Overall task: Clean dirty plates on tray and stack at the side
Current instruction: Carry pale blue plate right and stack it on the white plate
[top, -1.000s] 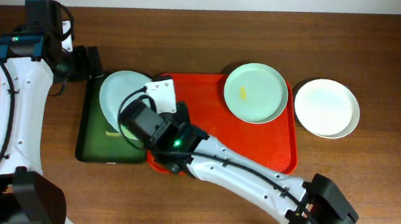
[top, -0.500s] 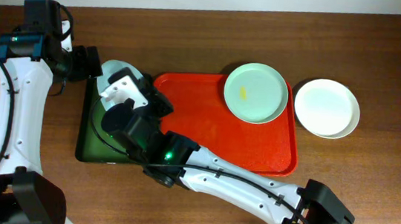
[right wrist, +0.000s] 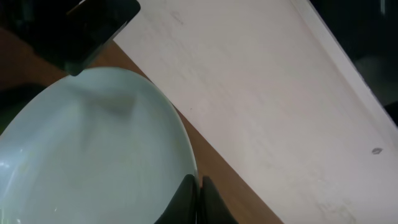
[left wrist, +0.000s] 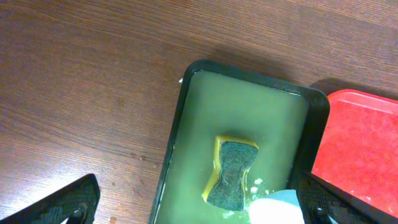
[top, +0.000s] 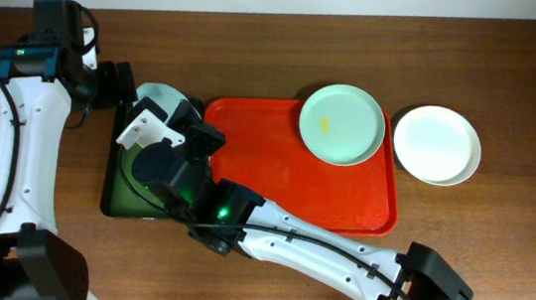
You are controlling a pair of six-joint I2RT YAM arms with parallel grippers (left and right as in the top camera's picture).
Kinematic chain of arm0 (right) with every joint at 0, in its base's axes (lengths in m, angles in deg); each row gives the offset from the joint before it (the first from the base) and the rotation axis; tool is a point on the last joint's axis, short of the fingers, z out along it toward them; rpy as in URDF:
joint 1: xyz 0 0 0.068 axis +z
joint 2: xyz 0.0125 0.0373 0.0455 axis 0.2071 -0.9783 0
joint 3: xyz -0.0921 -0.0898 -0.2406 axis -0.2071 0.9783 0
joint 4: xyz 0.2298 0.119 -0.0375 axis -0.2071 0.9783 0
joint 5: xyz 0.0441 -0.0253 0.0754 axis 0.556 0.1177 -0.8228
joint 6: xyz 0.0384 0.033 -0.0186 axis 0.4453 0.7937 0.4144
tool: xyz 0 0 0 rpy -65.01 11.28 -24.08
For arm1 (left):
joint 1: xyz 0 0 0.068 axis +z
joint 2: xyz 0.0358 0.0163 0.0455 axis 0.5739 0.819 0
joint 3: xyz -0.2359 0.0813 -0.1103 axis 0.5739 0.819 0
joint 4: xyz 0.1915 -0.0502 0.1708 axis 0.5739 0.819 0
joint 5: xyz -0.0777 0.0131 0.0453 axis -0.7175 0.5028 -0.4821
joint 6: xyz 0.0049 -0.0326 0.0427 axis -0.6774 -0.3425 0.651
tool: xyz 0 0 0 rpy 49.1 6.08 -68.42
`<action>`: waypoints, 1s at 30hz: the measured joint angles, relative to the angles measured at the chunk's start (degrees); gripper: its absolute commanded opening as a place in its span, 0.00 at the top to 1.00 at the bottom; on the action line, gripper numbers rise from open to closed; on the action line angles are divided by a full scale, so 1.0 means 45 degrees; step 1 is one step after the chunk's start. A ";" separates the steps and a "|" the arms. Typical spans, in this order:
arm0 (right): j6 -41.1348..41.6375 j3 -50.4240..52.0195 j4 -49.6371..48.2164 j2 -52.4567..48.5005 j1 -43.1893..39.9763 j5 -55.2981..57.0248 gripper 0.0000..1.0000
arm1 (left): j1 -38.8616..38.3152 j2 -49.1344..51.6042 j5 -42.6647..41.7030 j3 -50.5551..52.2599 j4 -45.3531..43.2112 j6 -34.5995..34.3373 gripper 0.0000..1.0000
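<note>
Currently the mint plate (right wrist: 93, 155) sits pinched by its rim in the right gripper (right wrist: 198, 194), fingers clamped tight on the edge. The plate spreads out ahead of those fingers, over one end of the green tray (left wrist: 180, 124). Sponge (left wrist: 231, 174) lies inside that tray. Left gripper (top: 120, 85) hangs just beside the plate, jaws spread wide, holding nothing. Behind the right gripper: red tray (top: 277, 161) carrying a second mint plate (top: 341, 125) with a yellow smear. White plate (top: 436, 145) rests on the table (top: 259, 49) just past the red tray.
</note>
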 measured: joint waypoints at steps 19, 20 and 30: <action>-0.2074 0.0000 -0.0476 0.0000 -0.0029 -0.0005 0.96 | 0.0000 0.0000 0.0000 0.0000 0.0005 0.0000 0.01; -0.2161 0.0000 -0.0486 0.0000 -0.0063 0.0000 0.96 | 0.0000 0.0000 0.0000 0.0000 0.0000 0.0005 0.01; -0.3211 0.0000 -0.0704 -0.0005 -0.0112 0.0151 0.96 | 0.0000 0.0000 -0.0005 0.0000 0.0000 0.0000 0.01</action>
